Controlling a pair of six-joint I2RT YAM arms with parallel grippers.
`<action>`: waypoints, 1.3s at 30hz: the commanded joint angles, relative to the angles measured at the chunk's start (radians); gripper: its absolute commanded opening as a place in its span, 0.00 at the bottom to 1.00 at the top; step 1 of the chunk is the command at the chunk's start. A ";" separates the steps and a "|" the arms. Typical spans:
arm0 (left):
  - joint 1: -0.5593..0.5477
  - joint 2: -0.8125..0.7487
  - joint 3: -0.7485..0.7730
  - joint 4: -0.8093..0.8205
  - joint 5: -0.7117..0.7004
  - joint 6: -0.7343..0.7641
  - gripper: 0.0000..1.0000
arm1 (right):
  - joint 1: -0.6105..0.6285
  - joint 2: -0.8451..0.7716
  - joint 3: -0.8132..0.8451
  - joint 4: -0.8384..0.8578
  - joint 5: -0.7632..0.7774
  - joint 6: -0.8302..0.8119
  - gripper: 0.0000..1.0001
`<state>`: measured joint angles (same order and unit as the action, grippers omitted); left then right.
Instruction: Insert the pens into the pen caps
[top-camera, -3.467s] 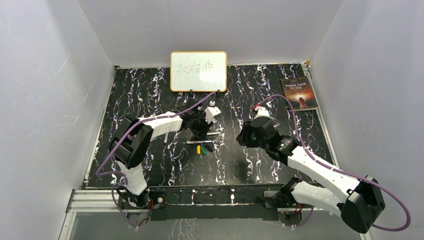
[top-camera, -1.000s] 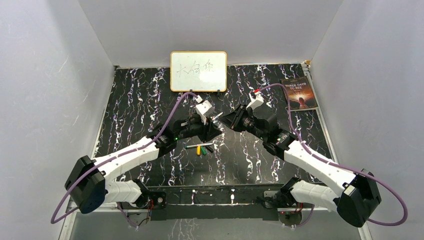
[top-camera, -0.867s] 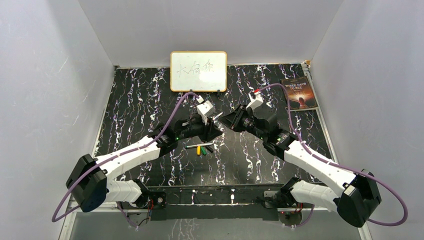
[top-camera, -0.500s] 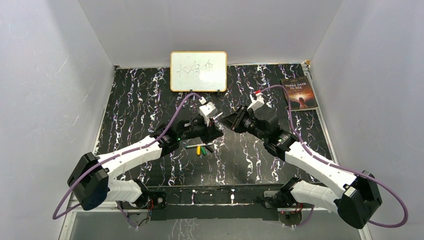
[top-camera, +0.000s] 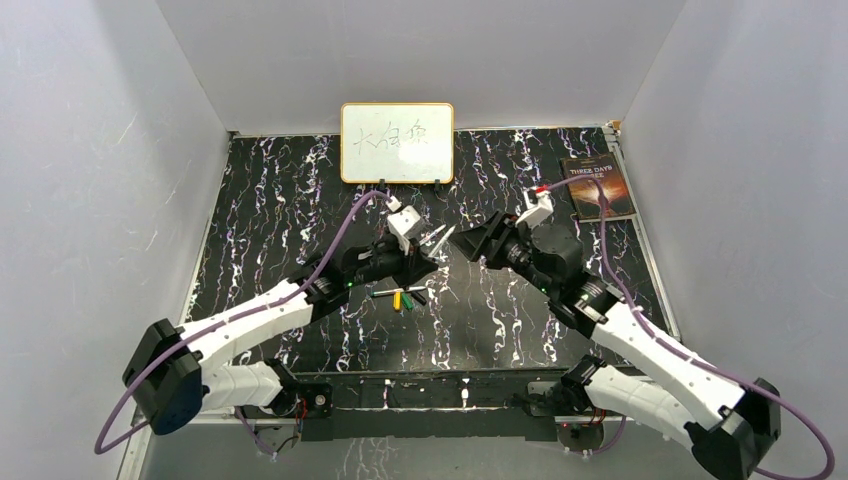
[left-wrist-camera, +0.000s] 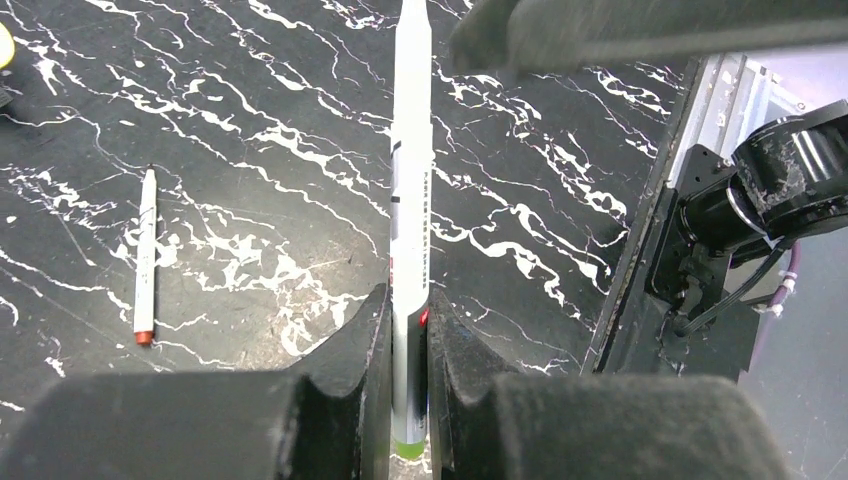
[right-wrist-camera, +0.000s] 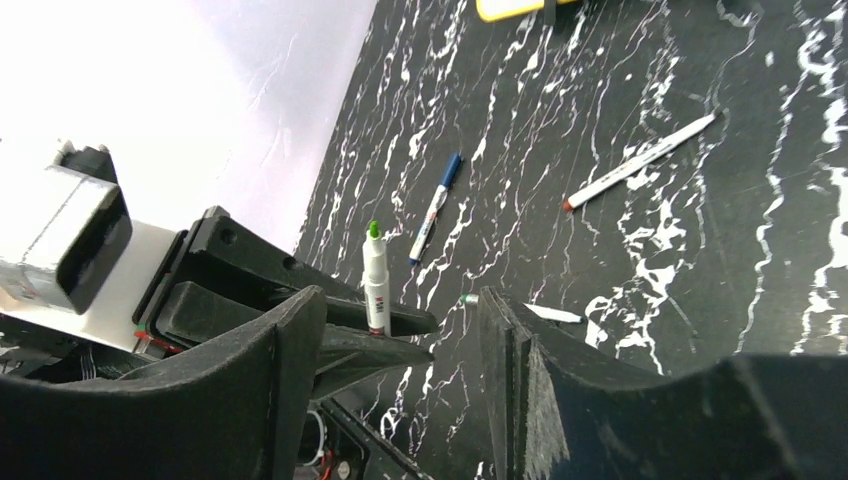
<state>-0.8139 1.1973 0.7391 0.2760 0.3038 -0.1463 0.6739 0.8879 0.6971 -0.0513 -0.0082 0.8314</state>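
The left gripper (top-camera: 428, 246) is pinching a whitish pen (left-wrist-camera: 411, 220) tight, up over the middle of the surface (top-camera: 300, 200).
The right gripper (top-camera: 466, 243) is hanging just at its three o'clock, fingers (right-wrist-camera: 290, 400) spread wide, holding nothing. Down at six o'clock, a yellow cap (top-camera: 396, 299) and a green cap (top-camera: 407, 298) are lying beside another pen (top-camera: 385, 291), all three on the surface.

Left arm (top-camera: 250, 320) and right arm (top-camera: 655, 350): white link shells, black joint housings. Purple cable (top-camera: 350, 215) along each. End effector fingers (left-wrist-camera: 340, 390) matte black, angular. White camera block (top-camera: 400, 222) per wrist.
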 joint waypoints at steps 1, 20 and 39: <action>-0.002 -0.082 -0.035 -0.026 -0.032 0.028 0.00 | 0.003 -0.083 0.039 -0.094 0.111 -0.080 0.56; 0.219 -0.211 -0.048 -0.306 -0.076 0.067 0.00 | 0.336 0.010 -0.090 -0.276 0.218 -0.201 0.40; 0.289 -0.252 -0.023 -0.457 -0.062 0.080 0.00 | 0.465 0.521 0.109 -0.085 0.335 -0.224 0.01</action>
<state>-0.5312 0.9665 0.7097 -0.1596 0.2131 -0.0708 1.1389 1.3590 0.7414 -0.2260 0.3023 0.6250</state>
